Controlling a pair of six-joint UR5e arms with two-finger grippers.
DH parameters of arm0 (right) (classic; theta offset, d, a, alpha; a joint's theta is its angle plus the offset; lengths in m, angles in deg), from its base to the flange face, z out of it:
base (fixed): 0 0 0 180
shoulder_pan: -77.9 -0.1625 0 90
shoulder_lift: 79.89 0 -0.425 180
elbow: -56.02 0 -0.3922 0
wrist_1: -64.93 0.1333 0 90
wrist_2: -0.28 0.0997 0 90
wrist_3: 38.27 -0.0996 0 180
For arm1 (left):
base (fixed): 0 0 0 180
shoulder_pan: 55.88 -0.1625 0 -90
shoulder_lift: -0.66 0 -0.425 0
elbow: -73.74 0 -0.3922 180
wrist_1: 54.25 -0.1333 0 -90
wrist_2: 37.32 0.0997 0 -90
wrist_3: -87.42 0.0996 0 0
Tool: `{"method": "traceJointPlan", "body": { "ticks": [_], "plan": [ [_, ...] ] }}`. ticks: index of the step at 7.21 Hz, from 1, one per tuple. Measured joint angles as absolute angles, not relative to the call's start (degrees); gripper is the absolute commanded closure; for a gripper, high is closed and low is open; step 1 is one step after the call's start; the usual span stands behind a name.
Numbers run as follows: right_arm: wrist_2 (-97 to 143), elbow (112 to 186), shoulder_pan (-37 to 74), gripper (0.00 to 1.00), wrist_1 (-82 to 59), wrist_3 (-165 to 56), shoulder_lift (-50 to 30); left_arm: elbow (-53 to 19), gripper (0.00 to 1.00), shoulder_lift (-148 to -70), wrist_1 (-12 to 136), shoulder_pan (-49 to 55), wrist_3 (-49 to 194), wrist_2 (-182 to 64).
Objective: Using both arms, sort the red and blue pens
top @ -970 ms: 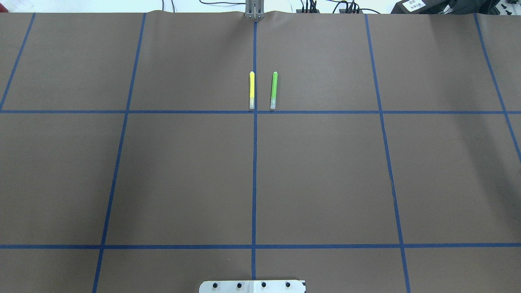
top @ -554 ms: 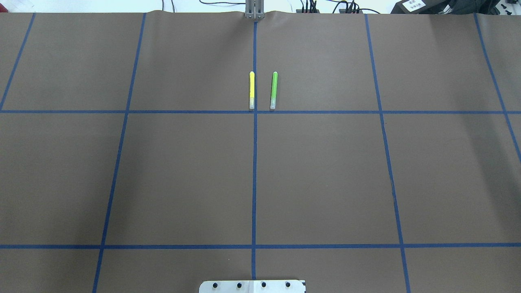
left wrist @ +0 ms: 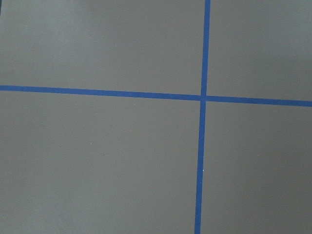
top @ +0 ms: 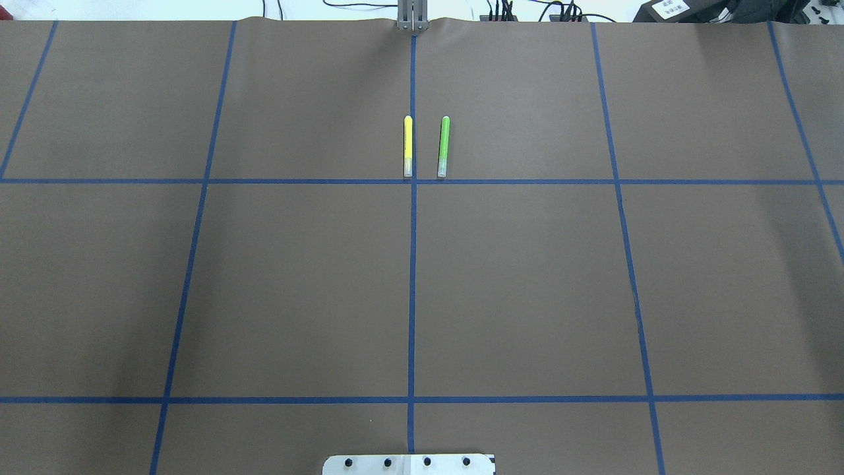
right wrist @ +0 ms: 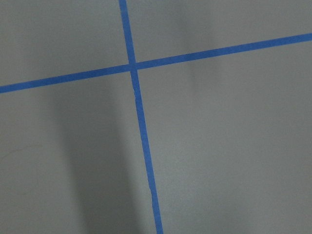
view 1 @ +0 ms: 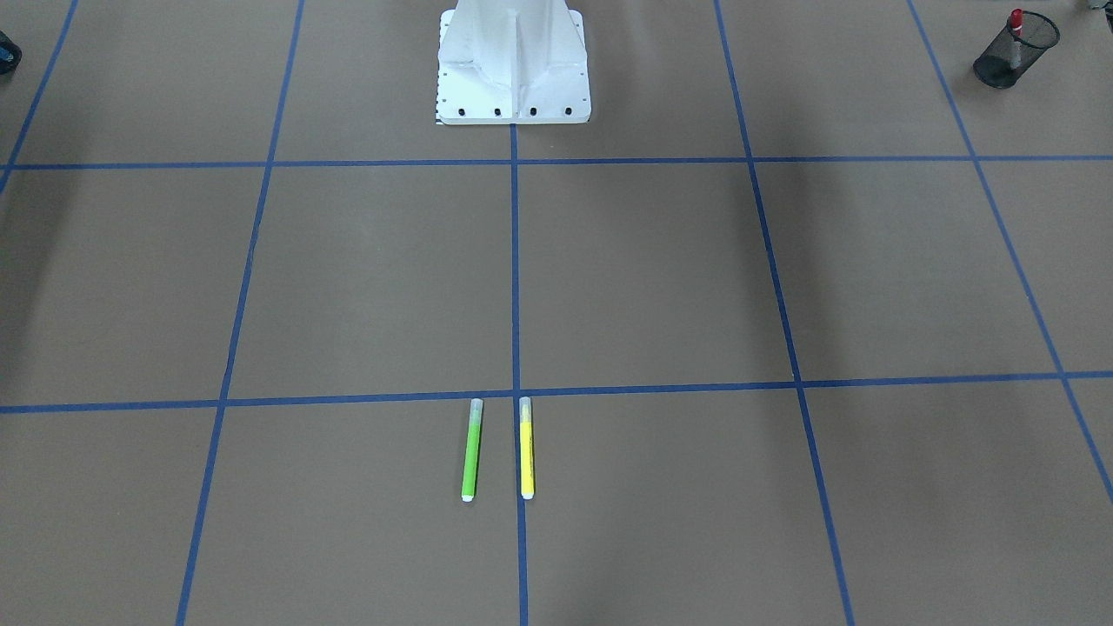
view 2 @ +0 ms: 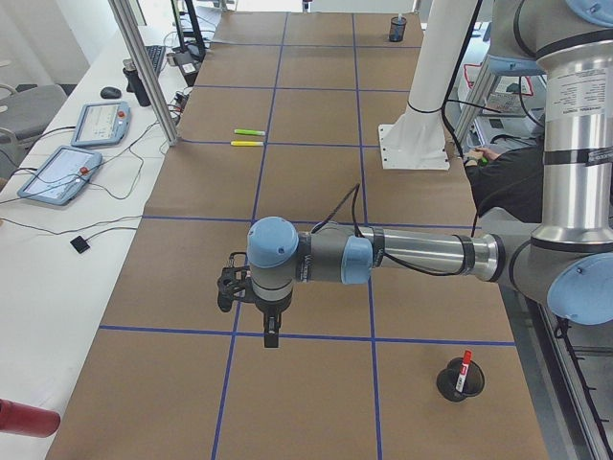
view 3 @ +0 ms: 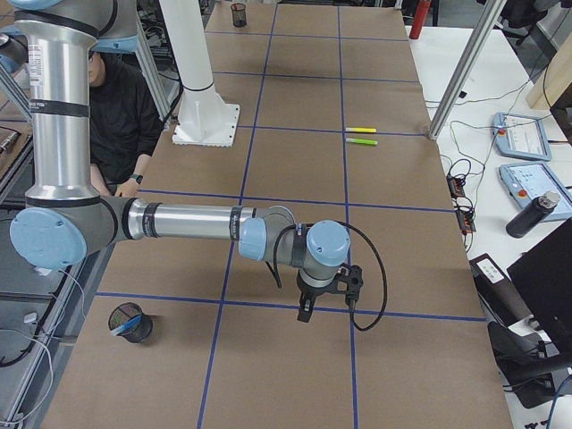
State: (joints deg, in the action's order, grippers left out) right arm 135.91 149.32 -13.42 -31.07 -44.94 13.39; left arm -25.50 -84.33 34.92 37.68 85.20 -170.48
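Note:
The red pen (view 2: 465, 365) stands in a black mesh cup (view 2: 460, 381) near the table's end on my left, also seen as the red pen (view 1: 1016, 19) in the front-facing view. The blue pen (view 3: 121, 326) lies inside another mesh cup (view 3: 130, 323) at the opposite end. My left gripper (view 2: 271, 333) hangs over a tape crossing, away from the red pen's cup. My right gripper (view 3: 304, 309) hangs above the paper near a tape line. Both show only in the side views, so I cannot tell whether they are open or shut. The wrist views show bare paper and tape.
A yellow marker (top: 408, 146) and a green marker (top: 443, 146) lie side by side at the far middle. The robot's white base (view 1: 513, 65) stands at the near middle. A person in black (view 3: 116, 107) sits behind the base. Tablets and cables line the far side table.

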Motion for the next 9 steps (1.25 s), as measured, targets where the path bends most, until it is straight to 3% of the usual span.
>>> {"method": "traceJointPlan", "body": {
  "ticks": [9],
  "plan": [
    [136.07,150.27,-13.51,0.0,-30.49,-48.38,11.94,-25.65,0.0,-84.66,34.99,36.74,85.04,-170.83]
  ]
}}
